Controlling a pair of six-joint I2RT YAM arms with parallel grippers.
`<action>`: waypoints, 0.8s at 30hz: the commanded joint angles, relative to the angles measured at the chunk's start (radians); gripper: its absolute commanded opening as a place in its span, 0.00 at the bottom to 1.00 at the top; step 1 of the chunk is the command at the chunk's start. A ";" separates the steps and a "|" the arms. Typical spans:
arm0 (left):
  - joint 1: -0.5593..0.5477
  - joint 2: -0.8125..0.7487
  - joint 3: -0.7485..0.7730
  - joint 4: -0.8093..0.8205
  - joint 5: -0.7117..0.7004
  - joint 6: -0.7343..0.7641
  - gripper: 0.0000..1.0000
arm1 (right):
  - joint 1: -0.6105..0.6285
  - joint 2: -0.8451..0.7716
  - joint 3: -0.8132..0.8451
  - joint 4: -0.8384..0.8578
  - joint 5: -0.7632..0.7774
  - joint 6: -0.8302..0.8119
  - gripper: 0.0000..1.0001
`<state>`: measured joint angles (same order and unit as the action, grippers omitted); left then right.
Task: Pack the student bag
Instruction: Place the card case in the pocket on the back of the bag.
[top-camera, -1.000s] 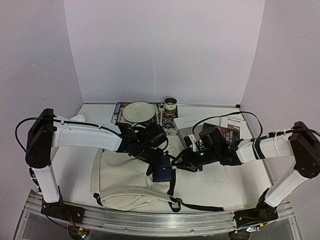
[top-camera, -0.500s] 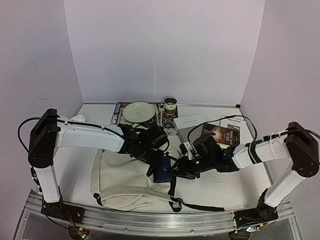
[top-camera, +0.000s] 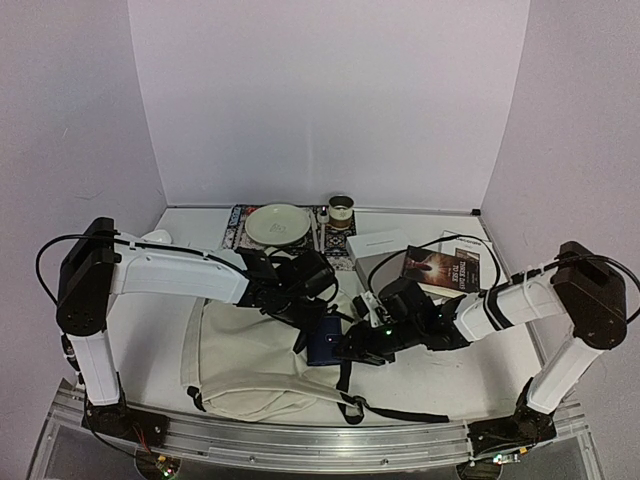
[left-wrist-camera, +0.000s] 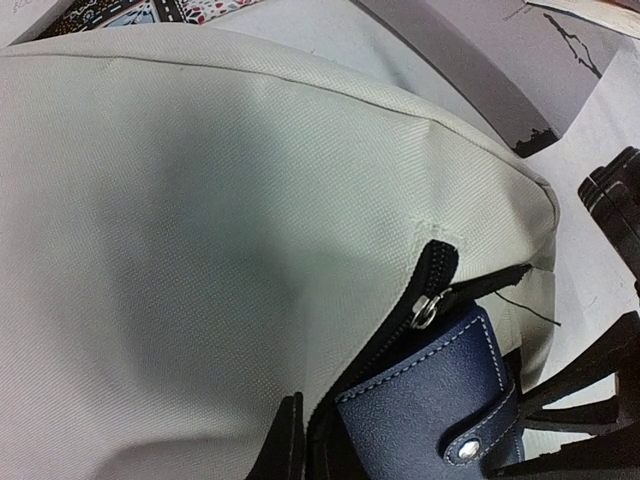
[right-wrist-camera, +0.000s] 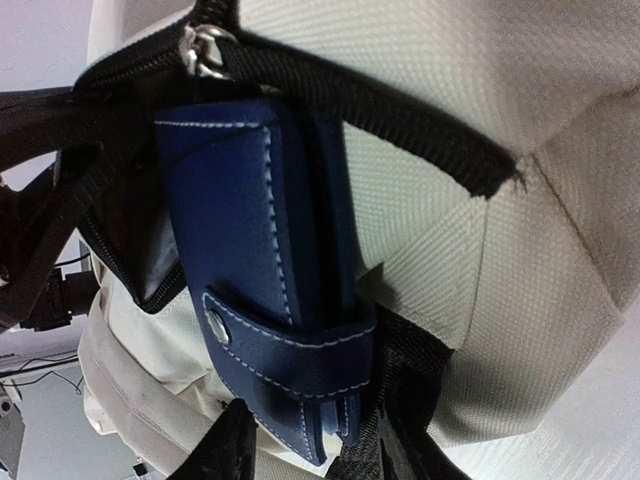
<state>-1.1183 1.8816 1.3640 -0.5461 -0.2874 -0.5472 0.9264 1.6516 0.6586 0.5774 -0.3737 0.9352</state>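
Our right gripper (right-wrist-camera: 315, 445) clamps a navy leather snap-strap wallet (right-wrist-camera: 265, 270), partly inside the zip mouth of the large cream fabric backpack (top-camera: 245, 360) — it lies near the white table's (top-camera: 470, 375) front edge; whether the left gripper (top-camera: 303, 318) grips, we cannot tell

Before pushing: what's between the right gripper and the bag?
A blue wallet, partly in the bag opening, its end inside the right gripper; right wrist view.

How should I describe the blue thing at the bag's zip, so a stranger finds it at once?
Start at the big cream student bag, the largest thing in view. From its black zip a navy case sticks out. Its white stitching and snap strap set it apart.
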 joint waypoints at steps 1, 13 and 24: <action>-0.003 -0.023 0.023 0.084 0.013 -0.009 0.00 | 0.006 0.003 0.019 0.007 -0.023 -0.025 0.33; -0.004 -0.069 0.002 0.086 -0.007 0.082 0.00 | 0.006 -0.020 0.098 -0.031 -0.134 -0.052 0.00; -0.033 -0.134 -0.010 0.091 -0.044 0.176 0.00 | 0.004 0.042 0.191 -0.057 -0.217 -0.028 0.00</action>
<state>-1.1236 1.8329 1.3345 -0.5351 -0.3043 -0.4168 0.9257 1.6546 0.7757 0.5219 -0.5249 0.9067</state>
